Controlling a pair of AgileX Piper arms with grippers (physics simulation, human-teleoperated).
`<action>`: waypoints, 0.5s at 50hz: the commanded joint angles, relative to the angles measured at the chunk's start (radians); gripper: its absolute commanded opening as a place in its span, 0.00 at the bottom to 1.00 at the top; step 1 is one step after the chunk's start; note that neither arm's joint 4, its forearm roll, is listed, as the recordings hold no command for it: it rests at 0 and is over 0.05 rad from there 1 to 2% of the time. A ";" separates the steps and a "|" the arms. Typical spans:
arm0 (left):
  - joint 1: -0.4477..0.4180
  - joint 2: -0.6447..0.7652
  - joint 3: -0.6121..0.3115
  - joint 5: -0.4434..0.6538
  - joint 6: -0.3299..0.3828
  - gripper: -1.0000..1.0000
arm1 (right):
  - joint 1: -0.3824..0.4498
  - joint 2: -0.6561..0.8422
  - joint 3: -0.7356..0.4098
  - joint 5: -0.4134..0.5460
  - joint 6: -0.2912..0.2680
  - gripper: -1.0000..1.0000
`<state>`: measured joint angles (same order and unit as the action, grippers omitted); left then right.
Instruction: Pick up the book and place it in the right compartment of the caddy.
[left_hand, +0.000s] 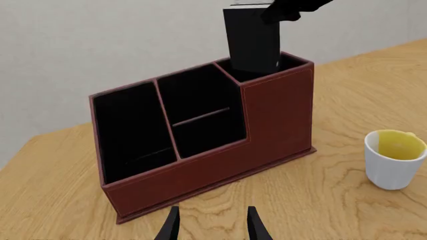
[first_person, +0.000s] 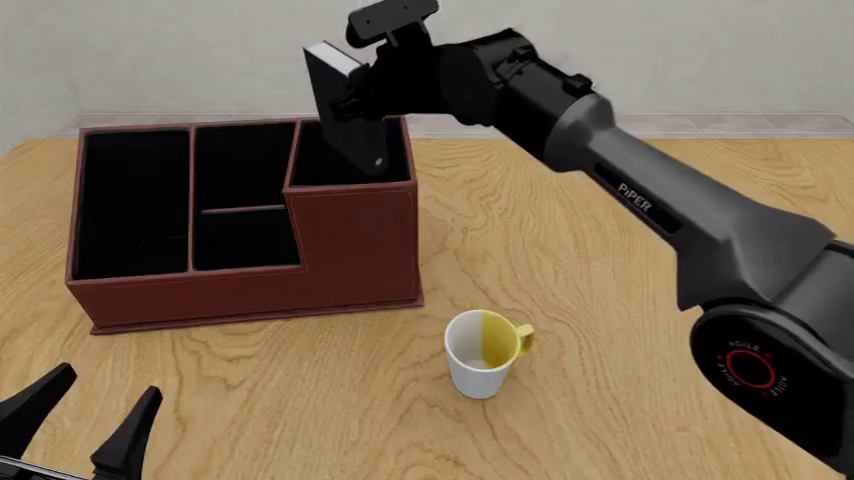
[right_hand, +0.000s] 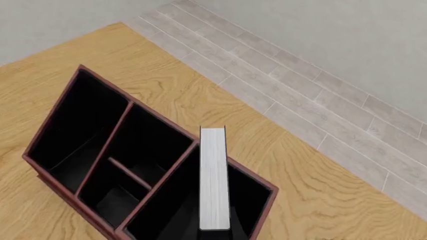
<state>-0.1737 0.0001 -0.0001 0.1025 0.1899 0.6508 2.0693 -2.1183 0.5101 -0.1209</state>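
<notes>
The right gripper (first_person: 367, 85), clamped on the book (first_person: 350, 110), holds it upright, its lower end inside the caddy's (first_person: 240, 285) right compartment (first_person: 387, 165). Next: lower and release. The left gripper (first_person: 87, 420) waits with jaws apart.

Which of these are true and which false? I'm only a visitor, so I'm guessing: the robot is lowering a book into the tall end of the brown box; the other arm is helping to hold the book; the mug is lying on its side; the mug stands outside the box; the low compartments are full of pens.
1. The right gripper holds the book over the right compartment of the caddy. True; its lower end is already inside.
2. The left gripper helps hold the book. False: it hangs open, away from the caddy.
3. The mug lies on its side. False: it stands upright.
4. The mug stands outside the caddy. True.
5. The low compartments hold pens. False: they look empty.
</notes>
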 joint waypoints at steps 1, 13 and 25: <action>0.000 0.000 0.000 0.006 0.000 1.00 | -0.003 0.005 0.004 -0.031 0.033 0.00; 0.004 0.000 0.000 0.015 -0.002 1.00 | -0.003 0.018 0.031 -0.062 0.048 0.00; 0.010 0.000 0.000 0.018 0.003 1.00 | -0.005 0.025 0.075 -0.105 0.068 0.00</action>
<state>-0.1674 0.0002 -0.0001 0.1174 0.1902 0.6474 2.0954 -2.0565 0.4379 -0.0871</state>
